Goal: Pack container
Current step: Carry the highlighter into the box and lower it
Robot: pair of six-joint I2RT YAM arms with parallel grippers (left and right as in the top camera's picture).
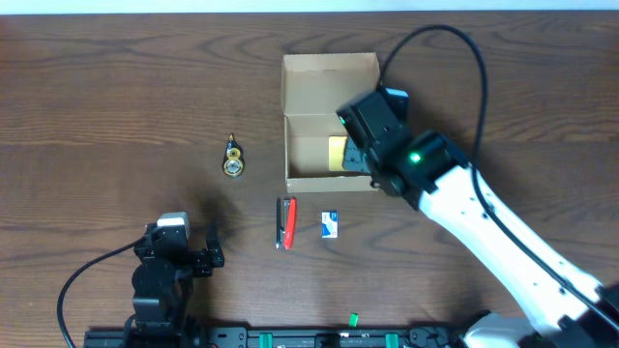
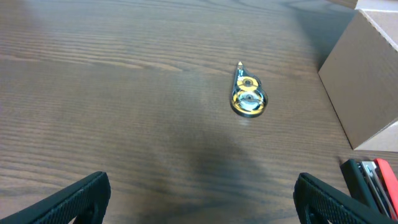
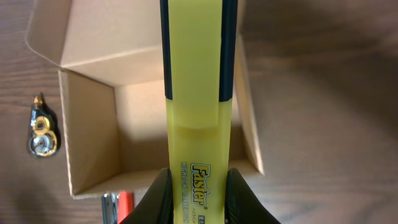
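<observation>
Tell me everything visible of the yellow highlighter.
The yellow highlighter is a plastic barrel, bright yellow with dark strips along both edges, a raised clip-like panel and black "Faster" lettering near the held end. The right gripper has its jaws clamped on that end. It reaches over the open cardboard box; its far end is out of frame.

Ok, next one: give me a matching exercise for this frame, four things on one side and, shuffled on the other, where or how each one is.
Things:
1. yellow highlighter
2. correction tape roller
3. red and black tool
4. left pincer

Places or states:
a. open, holding nothing
b. on the table, on the robot's side of the cardboard box
c. gripped by the right pincer above the open box
d. on the table, left of the box

Pairs: 1-c, 2-d, 3-b, 4-a
</observation>
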